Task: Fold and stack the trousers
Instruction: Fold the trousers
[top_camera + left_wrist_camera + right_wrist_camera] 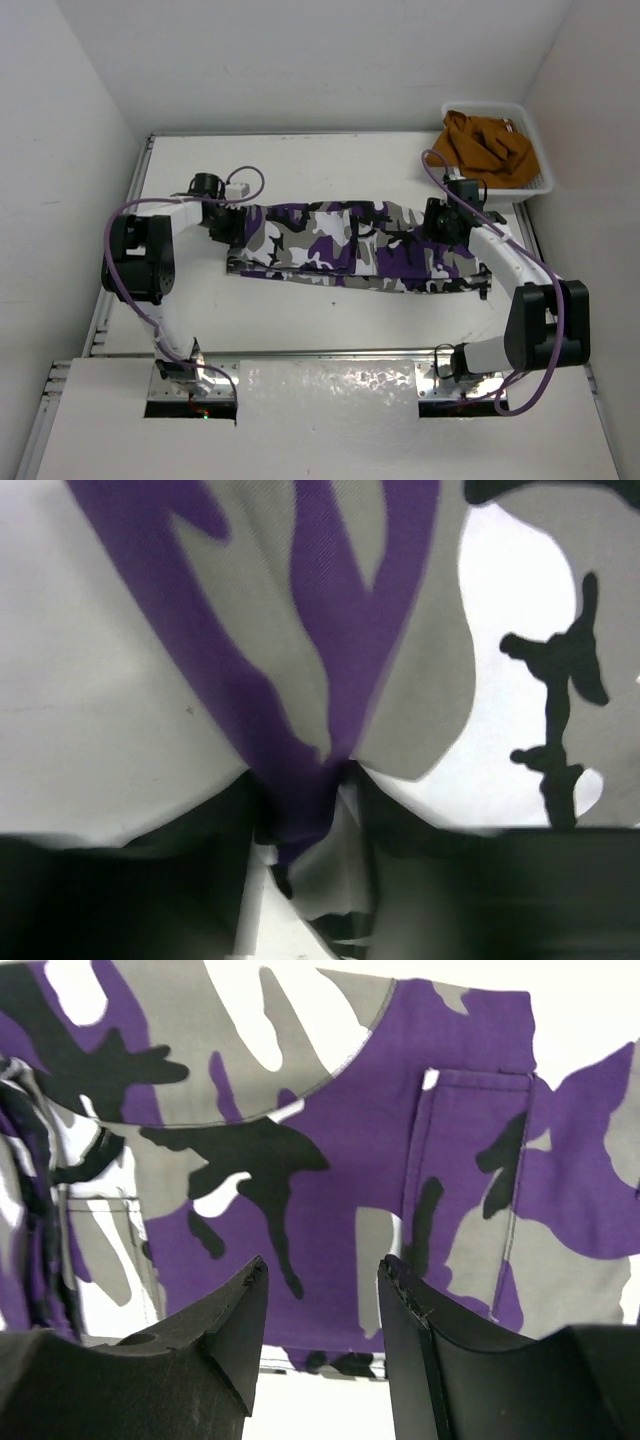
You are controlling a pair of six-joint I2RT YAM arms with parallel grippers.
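1. White walls are seen around a white worktop, with both arm bases bolted at its near edge.
2. The trousers, in purple, white, grey and black camouflage print, are laid flat across the middle of the worktop. They are stretched lengthwise from left to right as a single long band.
3. The left arm is bent inward, and its end is placed over the left end of the trousers.
4. In the left wrist view, a fold of the purple and grey cloth is seen drawn down and gathered between the left fingers. The creases run together into the narrow gap, so the trousers are held pinched there.
5. The right arm is reached forward, and its end is placed over the far edge of the trousers near their right end.
6. In the right wrist view, the right fingers are set partly apart, with a clear gap between the tips. Nothing is gripped between them, and printed cloth is seen through the gap.
7. The right fingertips are not touching the cloth.
8. A stitched patch pocket is visible just beyond the right fingers, and a curved pocket seam is visible to its left.
9. A white basket is placed at the far right corner of the worktop, close behind the right end of the trousers. A crumpled orange-brown garment is lying in it.
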